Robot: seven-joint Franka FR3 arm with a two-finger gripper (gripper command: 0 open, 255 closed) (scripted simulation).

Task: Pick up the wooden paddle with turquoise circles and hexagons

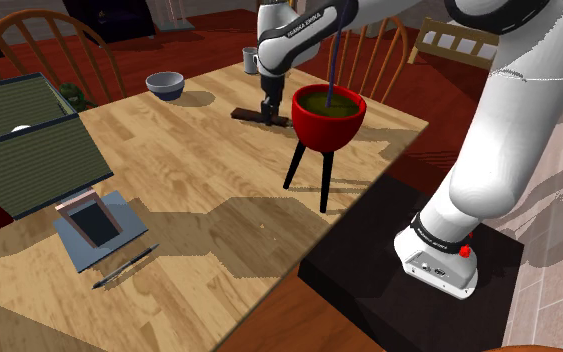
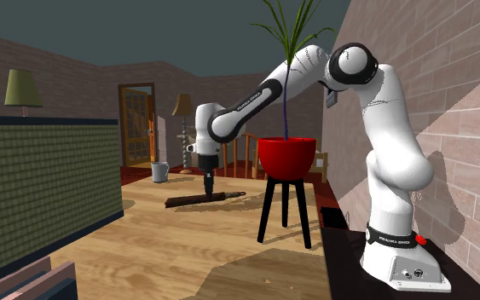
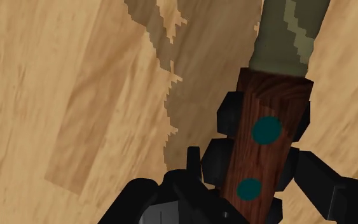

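Table (image 1: 199, 170) was pale wood, spindle-back chairs (image 1: 44, 45) at its far side, dark red floor (image 1: 439, 125) beyond. Brick wall (image 2: 459, 85) ran along the second exterior view's right; shaded lamp (image 2: 23, 88) and panelled door (image 2: 135, 128) stood toward its left.

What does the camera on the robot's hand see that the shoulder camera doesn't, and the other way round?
The wrist view adds two turquoise circles on the dark wooden paddle, with the black fingers pressed against its two sides. The shoulder view adds the red pot on black legs, a bowl, a mug, a pen and the white arm. Both share the paddle lying on the light wooden table, with the gripper down at it.
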